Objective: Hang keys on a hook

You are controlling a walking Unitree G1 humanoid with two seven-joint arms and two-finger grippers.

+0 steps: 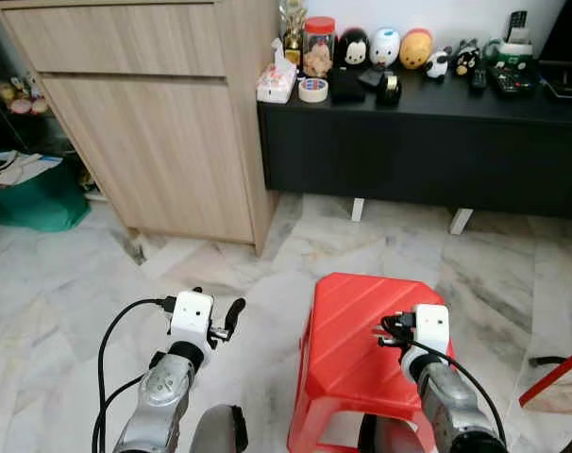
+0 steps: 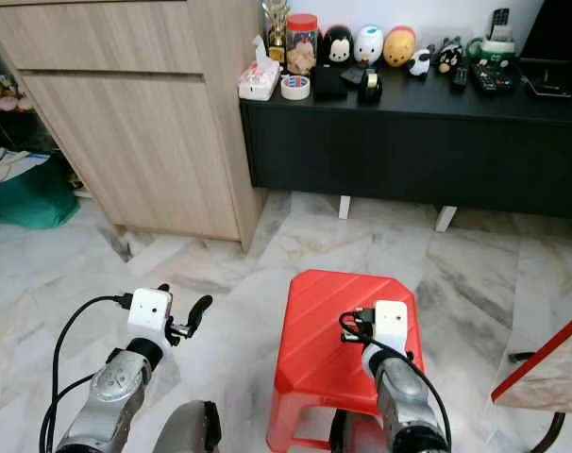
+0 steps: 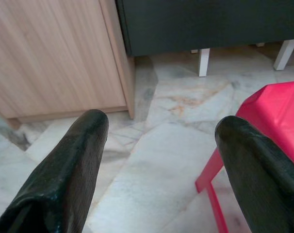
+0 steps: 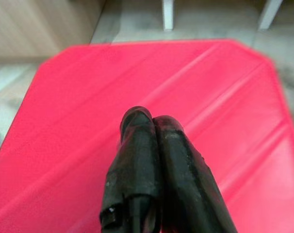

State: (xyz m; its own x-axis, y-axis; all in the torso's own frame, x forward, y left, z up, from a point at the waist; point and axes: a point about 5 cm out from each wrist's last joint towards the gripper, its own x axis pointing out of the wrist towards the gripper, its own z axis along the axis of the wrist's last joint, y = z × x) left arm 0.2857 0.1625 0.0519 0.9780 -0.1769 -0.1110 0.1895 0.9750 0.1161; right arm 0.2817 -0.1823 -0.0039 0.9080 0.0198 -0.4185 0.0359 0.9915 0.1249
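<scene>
Red plastic stool (image 1: 357, 330) at lower centre. Floor (image 1: 69, 274) is grey-white marble w/ brown veins. Light wood-grain cabinet (image 1: 154, 123) upper left, black sideboard (image 1: 409, 142) upper right. Green bag (image 1: 41, 200) at left edge. Silver arms w/ black fingers (image 3: 64, 174).

Red stool (image 1: 361, 330) before right gripper (image 4: 152, 121)

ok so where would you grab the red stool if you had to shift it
Probably a leg on the left side, coming in from the robot's left. The red stool has a flat top whose sides run down into the legs, so two fingers could likely pinch a leg but not the rim. The left gripper is open and on that side.
</scene>
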